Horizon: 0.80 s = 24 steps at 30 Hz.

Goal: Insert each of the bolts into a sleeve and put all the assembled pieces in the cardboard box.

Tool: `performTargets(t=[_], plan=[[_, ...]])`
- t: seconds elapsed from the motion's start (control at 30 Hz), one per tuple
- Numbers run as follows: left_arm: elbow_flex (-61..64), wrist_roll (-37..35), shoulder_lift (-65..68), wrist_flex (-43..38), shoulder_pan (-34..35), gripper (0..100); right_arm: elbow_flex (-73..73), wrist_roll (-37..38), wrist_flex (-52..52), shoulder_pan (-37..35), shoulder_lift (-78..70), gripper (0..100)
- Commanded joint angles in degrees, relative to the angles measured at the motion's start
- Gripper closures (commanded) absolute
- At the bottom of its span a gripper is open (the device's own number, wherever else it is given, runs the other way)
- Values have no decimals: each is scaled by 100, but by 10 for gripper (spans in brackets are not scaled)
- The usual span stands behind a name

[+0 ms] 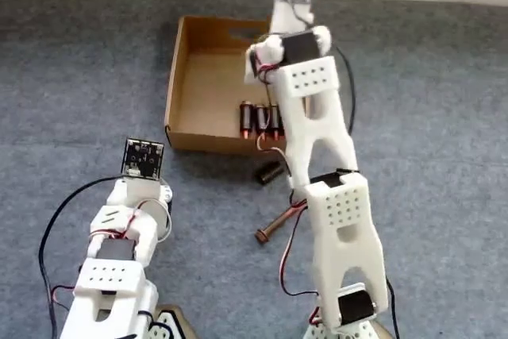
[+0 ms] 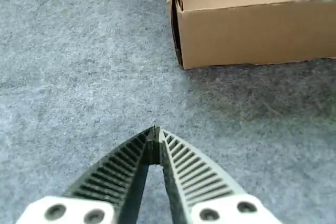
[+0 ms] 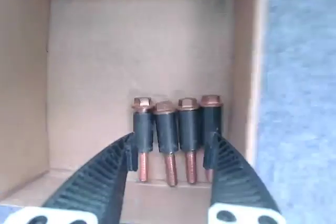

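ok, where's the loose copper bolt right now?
High view: the loose copper-coloured bolt lies on the grey carpet beside the right arm, nearer the arms' bases than the black cylindrical sleeve outside the brown cardboard box's near wall.

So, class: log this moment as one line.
right hand: open over box | left hand: shut, empty | boxed: four pieces | outside: sleeve, bolt

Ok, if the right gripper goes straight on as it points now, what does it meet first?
Probably the row of four assembled pieces on the cardboard box floor, framed by the open right gripper; depth is unclear.
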State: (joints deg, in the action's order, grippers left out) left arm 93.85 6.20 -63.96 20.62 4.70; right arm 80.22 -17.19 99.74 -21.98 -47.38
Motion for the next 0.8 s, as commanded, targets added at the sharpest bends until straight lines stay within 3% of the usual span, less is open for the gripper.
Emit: performTargets(t=[0.0, 0.3, 0.57, 0.77], plan=[[-233, -53, 13, -114, -66, 991, 391, 352, 136, 145, 136, 808], [-233, -53, 13, -114, -66, 991, -233, 484, 154, 145, 1051, 808], [-233, -53, 13, -114, -66, 991, -4708, 598, 40, -251, 3908, 808], [-233, -53, 13, -114, -66, 991, -8145, 1178, -1147, -558, 5789, 808]])
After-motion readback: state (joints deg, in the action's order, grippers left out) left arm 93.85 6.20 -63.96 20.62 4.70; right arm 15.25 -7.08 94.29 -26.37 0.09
